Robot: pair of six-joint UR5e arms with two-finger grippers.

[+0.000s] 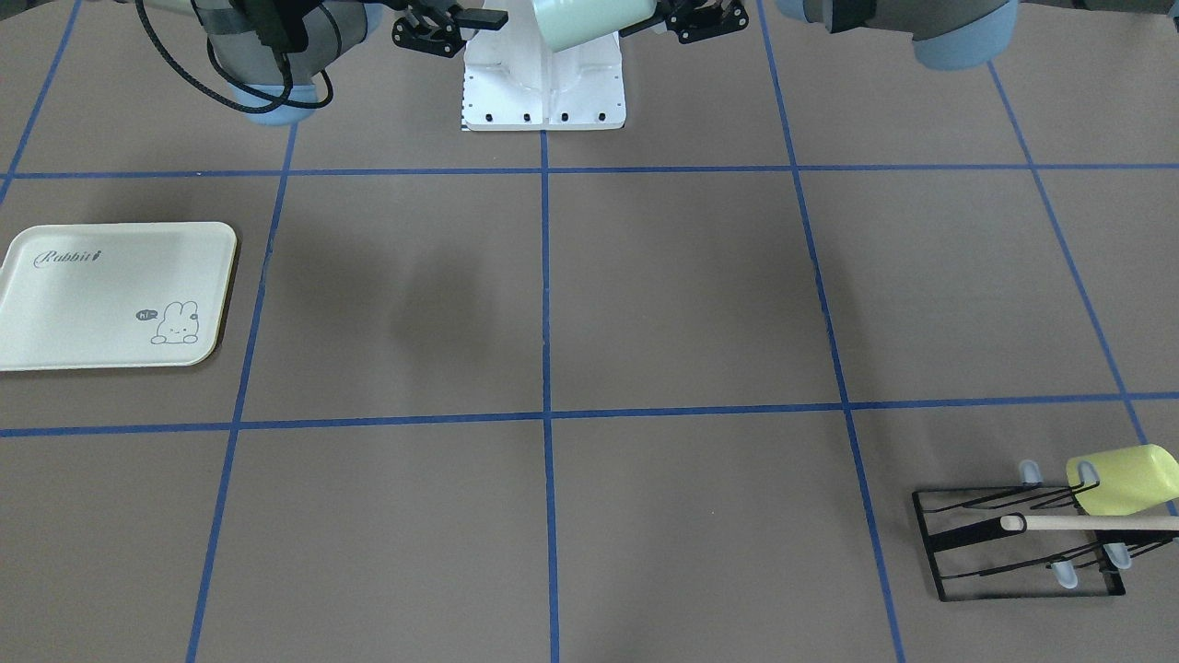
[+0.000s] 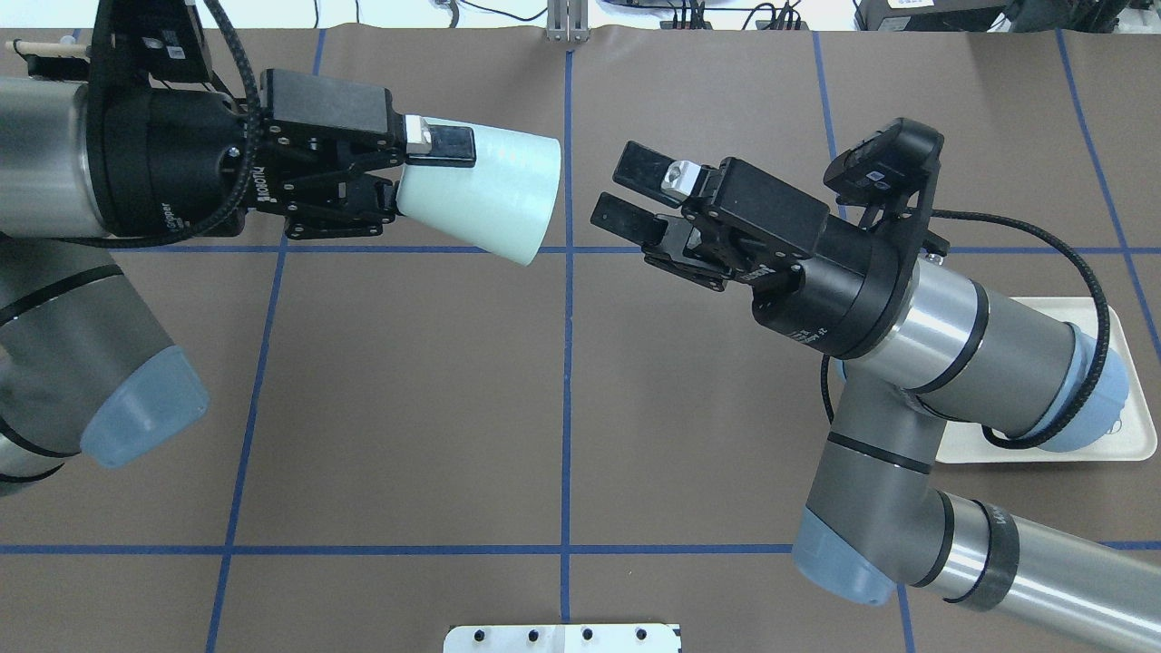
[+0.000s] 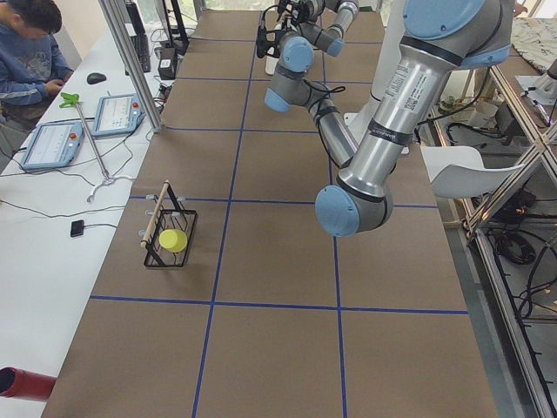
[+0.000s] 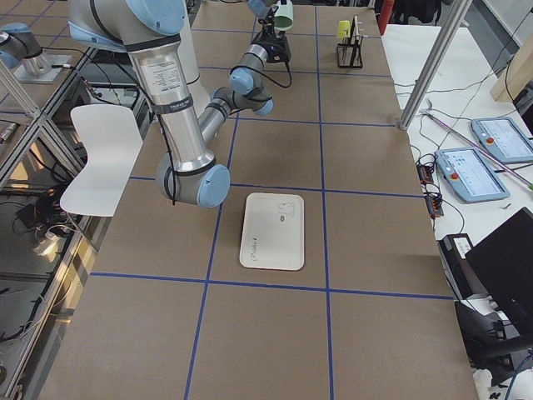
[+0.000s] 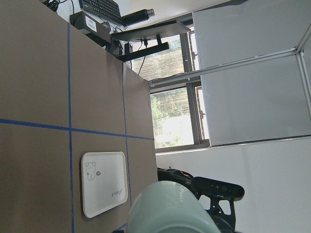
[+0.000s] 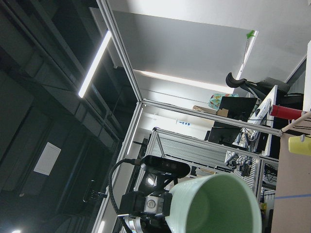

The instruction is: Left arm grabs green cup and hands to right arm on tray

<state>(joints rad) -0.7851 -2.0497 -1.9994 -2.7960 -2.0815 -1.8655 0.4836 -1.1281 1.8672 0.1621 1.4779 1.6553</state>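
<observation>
The left pincer (image 2: 422,172) is clamped on the base end of the green cup (image 2: 490,195). It holds the cup on its side in the air above the table (image 2: 408,408), mouth toward the right. The right pincer (image 2: 632,192) faces that mouth with its fingers spread wide, near the rim but apart from it. The tray (image 2: 1141,424) lies flat near the table's right edge, partly hidden under the right arm (image 2: 952,326).

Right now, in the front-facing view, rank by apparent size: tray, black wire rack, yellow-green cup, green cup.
1. tray
2. black wire rack
3. yellow-green cup and green cup: similar, both cropped by the frame, the green one held above the table; unranked.
</observation>
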